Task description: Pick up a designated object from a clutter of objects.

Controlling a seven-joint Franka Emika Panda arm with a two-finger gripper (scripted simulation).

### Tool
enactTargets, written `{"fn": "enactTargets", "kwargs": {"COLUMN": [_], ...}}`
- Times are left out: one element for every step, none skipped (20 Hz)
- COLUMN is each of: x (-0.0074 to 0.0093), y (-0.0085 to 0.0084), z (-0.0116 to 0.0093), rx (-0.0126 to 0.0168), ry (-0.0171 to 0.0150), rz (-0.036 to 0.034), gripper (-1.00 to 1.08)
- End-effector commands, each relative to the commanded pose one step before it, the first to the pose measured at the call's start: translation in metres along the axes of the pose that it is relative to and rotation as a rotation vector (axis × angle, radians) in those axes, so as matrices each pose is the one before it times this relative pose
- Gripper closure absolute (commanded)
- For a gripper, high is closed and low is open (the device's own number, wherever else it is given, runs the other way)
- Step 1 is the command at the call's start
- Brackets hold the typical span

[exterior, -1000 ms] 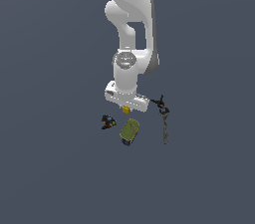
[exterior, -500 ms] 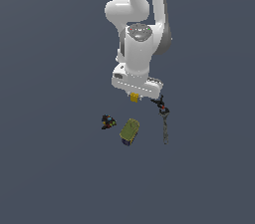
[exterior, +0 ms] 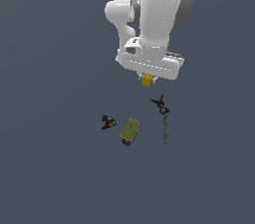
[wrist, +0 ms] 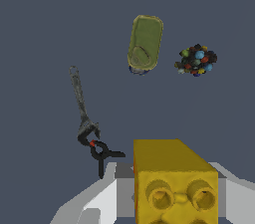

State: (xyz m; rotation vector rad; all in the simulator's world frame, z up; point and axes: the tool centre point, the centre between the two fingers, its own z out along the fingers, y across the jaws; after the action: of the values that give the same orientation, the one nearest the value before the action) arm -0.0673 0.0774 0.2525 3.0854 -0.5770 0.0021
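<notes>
The small yellow-orange block (exterior: 147, 80) hangs under my gripper (exterior: 147, 80), held well above the surface. In the wrist view the yellow block (wrist: 172, 178) fills the near field, studs facing the camera, between the grey fingers (wrist: 221, 180). The gripper is shut on it. Below lie the other items: the olive-green oblong block (exterior: 129, 131), the dark multicoloured lump (exterior: 108, 121) and the thin grey rod with a black-red head (exterior: 163, 118). They also show in the wrist view: the olive block (wrist: 145, 44), the lump (wrist: 196, 60), the rod (wrist: 84, 118).
The flat dark blue-grey surface (exterior: 55, 158) stretches all around the three items. The white arm (exterior: 149, 14) rises above them in the exterior view.
The arm has lifted higher with the yellow block in the gripper. The olive block, lump and rod have stayed where they lay.
</notes>
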Motion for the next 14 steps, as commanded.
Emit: {"fn": "enactTargets", "kwargs": {"x": [-0.00610,-0.00218,-0.00216,-0.00218,-0.00212,-0.00208,-0.00193,-0.00184,-0.00171,-0.00158,-0.00136,-0.00130,-0.00117,-0.00093], "y": [-0.00934,-0.00387,-0.00390,-0.00398,-0.00398,-0.00400,-0.00379,-0.00371,-0.00354,-0.00337,-0.00303,-0.00302,-0.00284,-0.00242], "z": [-0.02455,-0.00965,-0.00968,-0.00972,-0.00974,-0.00969,-0.00934,-0.00885,-0.00837,-0.00789,-0.00744,-0.00691,-0.00642,-0.00598], "rx": [-0.00061,0.00000,0.00000,0.00047,0.00000,0.00000,0.00056,0.00000,0.00000,0.00000,0.00059,0.00000,0.00000,0.00061], "ry": [-0.00027,0.00000,0.00000,-0.00025,0.00000,0.00000,-0.00032,0.00000,0.00000,0.00000,-0.00033,0.00000,0.00000,-0.00032], "rz": [0.00033,0.00000,0.00000,-0.00044,0.00000,0.00000,-0.00024,0.00000,0.00000,0.00000,-0.00012,0.00000,0.00000,0.00000], "gripper": [1.08,1.08,1.08,1.08,1.08,1.08,1.08,1.08,1.08,1.08,1.08,1.08,1.08,1.08]}}
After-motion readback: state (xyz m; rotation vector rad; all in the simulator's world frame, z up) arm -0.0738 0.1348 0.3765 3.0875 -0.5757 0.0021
